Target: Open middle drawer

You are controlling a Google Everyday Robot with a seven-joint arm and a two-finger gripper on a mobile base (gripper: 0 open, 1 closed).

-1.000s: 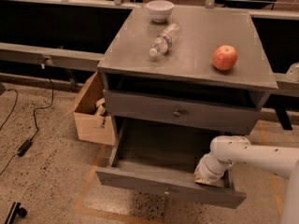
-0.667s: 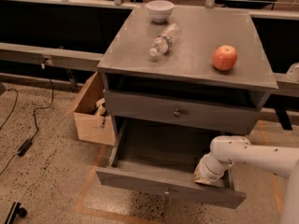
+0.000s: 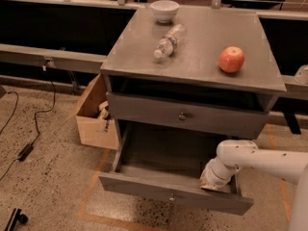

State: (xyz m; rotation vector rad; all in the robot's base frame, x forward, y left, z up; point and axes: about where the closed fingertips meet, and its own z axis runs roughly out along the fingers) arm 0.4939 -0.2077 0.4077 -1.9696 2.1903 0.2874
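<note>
The tool [image 3: 213,181] sits inside the pulled-out middle drawer [image 3: 139,186], under the top drawer [image 3: 144,110]; its grip I cannot tell.

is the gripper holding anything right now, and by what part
Cannot be told: the gripper dips inside the open drawer by a front corner, and the drawer front hides any hold.

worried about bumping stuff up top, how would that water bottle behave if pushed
Lying on its side, the plastic water bottle would probably roll if nudged sideways. Clear thin plastic suggests it is light and crushable. The pincer is down in the open middle drawer, apart from it.
</note>
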